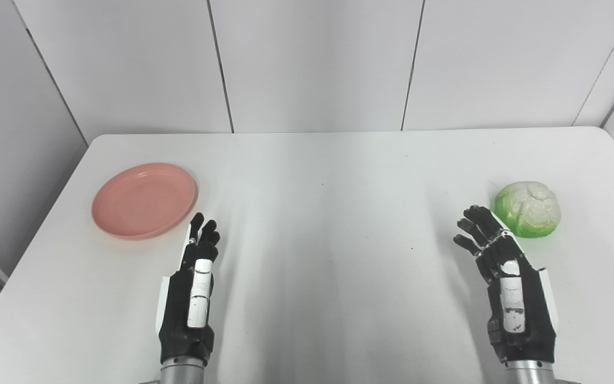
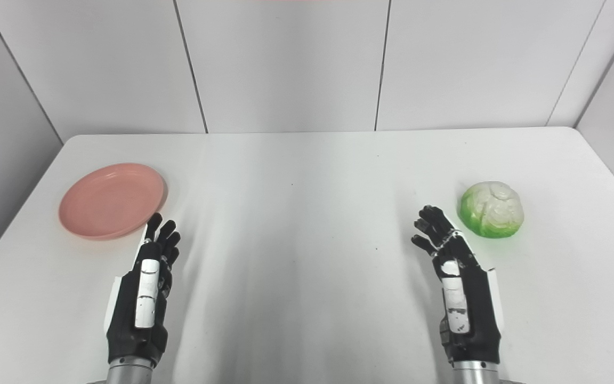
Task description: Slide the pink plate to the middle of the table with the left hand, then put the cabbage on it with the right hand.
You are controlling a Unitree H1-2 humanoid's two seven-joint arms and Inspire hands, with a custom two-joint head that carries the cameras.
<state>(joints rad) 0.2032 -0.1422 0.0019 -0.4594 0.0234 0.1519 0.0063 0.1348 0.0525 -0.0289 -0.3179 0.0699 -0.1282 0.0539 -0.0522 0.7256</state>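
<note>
Pink plate (image 1: 144, 200) lies at the table's (image 1: 317, 224) left side, just beyond the left hand (image 1: 192, 290), whose empty fingers (image 1: 204, 234) are extended, close together. The right hand (image 1: 509, 288) is empty, fingers spread, beside the cabbage (image 1: 528, 208) at the right.

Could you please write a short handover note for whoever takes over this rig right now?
Left hand: open, holding nothing, beside the near right rim of the pink plate; whether it touches the rim I cannot tell.
Right hand: open, holding nothing, just left of the cabbage.
The plate lies on the left side of the table, the cabbage on the right side.
Done: nothing yet.
Left: slide the plate to the middle with the left hand, then set the cabbage on it with the right hand.
</note>
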